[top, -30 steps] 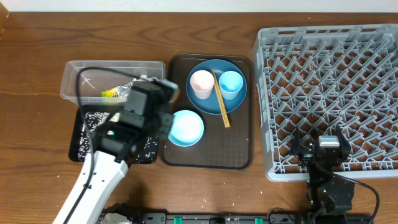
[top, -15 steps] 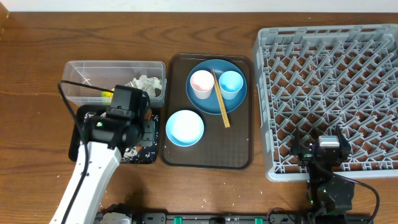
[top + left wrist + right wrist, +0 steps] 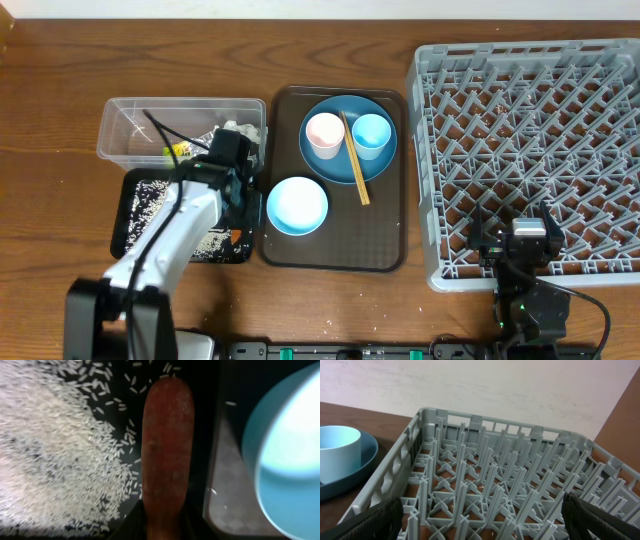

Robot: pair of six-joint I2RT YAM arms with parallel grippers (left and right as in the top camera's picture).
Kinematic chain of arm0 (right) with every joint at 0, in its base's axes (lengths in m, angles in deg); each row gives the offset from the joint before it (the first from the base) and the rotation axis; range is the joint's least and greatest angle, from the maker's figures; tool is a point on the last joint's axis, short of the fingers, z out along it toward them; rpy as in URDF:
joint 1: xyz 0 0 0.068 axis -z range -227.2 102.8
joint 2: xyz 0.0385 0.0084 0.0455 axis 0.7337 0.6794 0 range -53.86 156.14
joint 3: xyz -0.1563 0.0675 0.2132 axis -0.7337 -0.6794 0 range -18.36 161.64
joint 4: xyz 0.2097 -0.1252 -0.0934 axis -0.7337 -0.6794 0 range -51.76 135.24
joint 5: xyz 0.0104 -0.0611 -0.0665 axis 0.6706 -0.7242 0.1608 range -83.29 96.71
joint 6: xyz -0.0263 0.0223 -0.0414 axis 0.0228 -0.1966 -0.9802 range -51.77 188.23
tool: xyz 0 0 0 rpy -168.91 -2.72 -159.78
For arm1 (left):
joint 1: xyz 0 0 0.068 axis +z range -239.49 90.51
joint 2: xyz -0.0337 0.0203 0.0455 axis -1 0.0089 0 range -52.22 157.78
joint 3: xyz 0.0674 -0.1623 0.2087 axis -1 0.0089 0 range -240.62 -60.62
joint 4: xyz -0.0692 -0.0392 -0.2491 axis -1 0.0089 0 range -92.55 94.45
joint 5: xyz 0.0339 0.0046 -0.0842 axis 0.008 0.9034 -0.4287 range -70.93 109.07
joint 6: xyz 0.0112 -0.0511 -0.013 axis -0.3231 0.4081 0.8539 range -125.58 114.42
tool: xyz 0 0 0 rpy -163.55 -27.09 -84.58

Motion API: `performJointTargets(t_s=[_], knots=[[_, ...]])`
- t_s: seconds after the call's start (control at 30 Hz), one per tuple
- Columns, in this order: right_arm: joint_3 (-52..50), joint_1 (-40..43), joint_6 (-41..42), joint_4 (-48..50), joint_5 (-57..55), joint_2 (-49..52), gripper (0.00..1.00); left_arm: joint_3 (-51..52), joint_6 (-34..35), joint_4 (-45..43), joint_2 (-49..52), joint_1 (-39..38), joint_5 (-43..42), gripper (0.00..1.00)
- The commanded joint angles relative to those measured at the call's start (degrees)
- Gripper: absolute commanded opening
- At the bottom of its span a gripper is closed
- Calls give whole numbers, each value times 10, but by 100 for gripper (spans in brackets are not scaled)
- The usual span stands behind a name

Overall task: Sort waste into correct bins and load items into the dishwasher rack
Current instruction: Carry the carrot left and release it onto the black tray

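My left gripper (image 3: 238, 212) is shut on the small orange carrot (image 3: 167, 445), low over the right end of the black tray (image 3: 135, 240). Only an orange bit of the carrot (image 3: 233, 236) shows in the overhead view. Loose white rice (image 3: 55, 450) lies spread on that tray. Crumpled white paper (image 3: 238, 133) and a yellow-green wrapper (image 3: 178, 150) lie in the clear tub (image 3: 130, 120). My right gripper (image 3: 485, 525) stands open at the near edge of the grey dishwasher rack (image 3: 530, 140), with nothing between its fingers.
A brown serving tray (image 3: 330, 250) holds the blue plate (image 3: 348, 165) with a white-pink cup (image 3: 324, 133), a light blue cup (image 3: 371, 133) and chopsticks (image 3: 355, 165). The pale blue bowl (image 3: 297, 205) sits just right of the left gripper.
My left arm has swung away from the clear tub and come down over the right end of the black tray, beside the bowl. The right arm has not moved.
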Motion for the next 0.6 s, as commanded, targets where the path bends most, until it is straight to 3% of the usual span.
performJointTargets(t_s=[0.0, 0.07, 0.13, 0.23, 0.57], knots=[[-1, 11, -2, -2, -7, -1, 99, 5, 3, -9, 35, 4, 16, 8], [-1, 11, -2, -2, -8, -1, 99, 5, 3, -16, 47, 4, 16, 9], [-1, 11, -2, -2, -7, -1, 99, 5, 3, -24, 53, 4, 16, 16], [-1, 11, -2, -2, -7, -1, 99, 4, 3, -32, 50, 6, 16, 46], [-1, 11, -2, -2, -7, -1, 99, -42, 3, -13, -9, 37, 16, 49]])
